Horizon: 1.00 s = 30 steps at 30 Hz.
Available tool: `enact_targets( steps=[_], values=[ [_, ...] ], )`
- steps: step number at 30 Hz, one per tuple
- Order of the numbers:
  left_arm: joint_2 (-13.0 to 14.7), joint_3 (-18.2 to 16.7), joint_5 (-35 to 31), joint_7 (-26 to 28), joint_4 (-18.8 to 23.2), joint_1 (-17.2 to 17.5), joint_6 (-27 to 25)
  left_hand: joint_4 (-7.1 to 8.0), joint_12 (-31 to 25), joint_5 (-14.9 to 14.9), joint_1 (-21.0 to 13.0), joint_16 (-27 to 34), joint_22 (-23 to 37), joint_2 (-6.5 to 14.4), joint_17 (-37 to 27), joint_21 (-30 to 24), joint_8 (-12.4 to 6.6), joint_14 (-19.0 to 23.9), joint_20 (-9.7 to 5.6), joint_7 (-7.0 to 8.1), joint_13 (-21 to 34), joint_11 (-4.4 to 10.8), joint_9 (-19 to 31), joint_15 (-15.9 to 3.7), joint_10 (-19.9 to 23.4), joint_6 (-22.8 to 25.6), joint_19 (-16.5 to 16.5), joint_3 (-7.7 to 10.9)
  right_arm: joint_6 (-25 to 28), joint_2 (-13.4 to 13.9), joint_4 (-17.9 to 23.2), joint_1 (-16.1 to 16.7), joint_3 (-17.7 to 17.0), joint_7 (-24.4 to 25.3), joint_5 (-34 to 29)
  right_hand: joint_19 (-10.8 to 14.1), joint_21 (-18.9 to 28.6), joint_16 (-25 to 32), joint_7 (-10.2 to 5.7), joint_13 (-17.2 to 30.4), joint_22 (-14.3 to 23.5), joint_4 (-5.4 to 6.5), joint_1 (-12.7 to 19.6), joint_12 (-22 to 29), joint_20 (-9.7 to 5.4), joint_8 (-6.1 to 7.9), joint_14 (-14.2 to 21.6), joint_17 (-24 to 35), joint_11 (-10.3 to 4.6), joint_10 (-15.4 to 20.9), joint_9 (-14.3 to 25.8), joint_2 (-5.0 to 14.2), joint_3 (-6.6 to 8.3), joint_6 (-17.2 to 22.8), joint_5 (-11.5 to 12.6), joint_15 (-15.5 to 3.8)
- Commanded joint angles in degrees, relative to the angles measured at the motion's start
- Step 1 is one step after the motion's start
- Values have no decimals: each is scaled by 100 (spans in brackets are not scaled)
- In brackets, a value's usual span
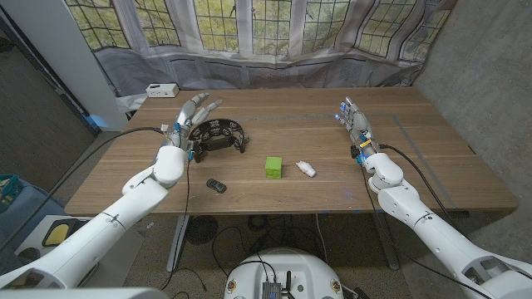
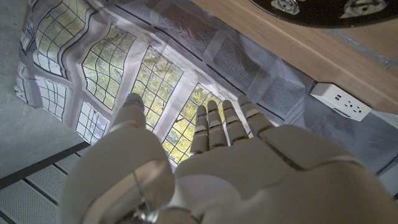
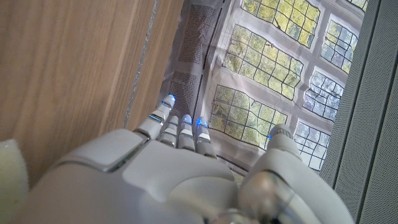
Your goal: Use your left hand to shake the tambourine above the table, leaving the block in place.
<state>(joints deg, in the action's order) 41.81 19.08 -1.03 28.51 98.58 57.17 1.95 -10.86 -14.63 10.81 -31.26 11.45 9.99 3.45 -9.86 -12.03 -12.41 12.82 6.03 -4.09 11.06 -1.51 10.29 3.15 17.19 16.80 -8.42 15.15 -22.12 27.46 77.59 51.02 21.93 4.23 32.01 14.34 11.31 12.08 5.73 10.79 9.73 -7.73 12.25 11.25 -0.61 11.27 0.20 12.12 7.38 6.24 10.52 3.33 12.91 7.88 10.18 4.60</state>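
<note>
You're hovering your left hand (image 1: 189, 116), fingers spread & holding nothing, just beside the black half-moon tambourine (image 1: 219, 135) lying on the wooden worktop (image 1: 432, 158). Right hand (image 1: 353, 118) waiting, open too. Wrap the frame firmly w/ the fingers, lift straight up, avoiding the green cube block (image 1: 273, 167). Leaded windows (image 1: 249, 25) behind.

Bare wood around tambourine (image 1: 218, 135), green block (image 1: 273, 167) nearby (well apart)
</note>
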Motion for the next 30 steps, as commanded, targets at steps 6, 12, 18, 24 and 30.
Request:
enact_targets(
  steps=[6,12,18,24,30],
  values=[
    [308,136,-885,149,745,110,-1295,-10,9,-23,-234,-18,8,-60,-17,33,-25,39,-11,38,31,43,18,-29,22,31,-84,88,142,121,247,162,-60,102,8,7,2,17,-29,14,20,-11,70,31,65,9,29,14,-14,37,14,13,46,63,21,41],
    [529,225,-1134,-123,1171,109,-2093,-3,14,-31,-346,-20,9,-104,-16,32,-20,65,0,37,33,42,19,-29,44,41,-108,113,147,122,235,174,-56,84,20,1,-1,20,-37,15,20,-13,79,30,76,8,40,15,-15,38,14,18,48,68,20,38],
    [721,322,-1293,-394,1460,60,-2658,14,40,-39,-494,-32,12,-169,-16,2,12,80,63,60,35,57,21,-36,26,2,-219,141,104,103,201,187,-57,75,25,-6,-4,20,-43,15,21,-13,84,28,85,5,40,16,-18,37,14,23,49,65,19,45],
    [870,413,-1396,-609,1633,-12,-3020,46,55,-50,-659,-14,22,-250,-15,-72,20,189,129,94,39,52,24,-45,57,50,-472,168,102,87,196,184,-55,81,30,-9,-5,22,-42,15,21,-13,85,27,94,4,47,18,-16,39,14,20,46,70,17,47],
    [956,397,-1334,-721,1690,-16,-3139,99,44,-64,-786,4,33,-366,-14,-125,-29,378,220,151,42,102,26,-66,191,341,-723,161,114,66,175,167,-32,68,30,-11,-6,20,-55,16,21,-14,91,25,100,3,45,18,-21,37,15,22,46,72,16,63]
  ],
)
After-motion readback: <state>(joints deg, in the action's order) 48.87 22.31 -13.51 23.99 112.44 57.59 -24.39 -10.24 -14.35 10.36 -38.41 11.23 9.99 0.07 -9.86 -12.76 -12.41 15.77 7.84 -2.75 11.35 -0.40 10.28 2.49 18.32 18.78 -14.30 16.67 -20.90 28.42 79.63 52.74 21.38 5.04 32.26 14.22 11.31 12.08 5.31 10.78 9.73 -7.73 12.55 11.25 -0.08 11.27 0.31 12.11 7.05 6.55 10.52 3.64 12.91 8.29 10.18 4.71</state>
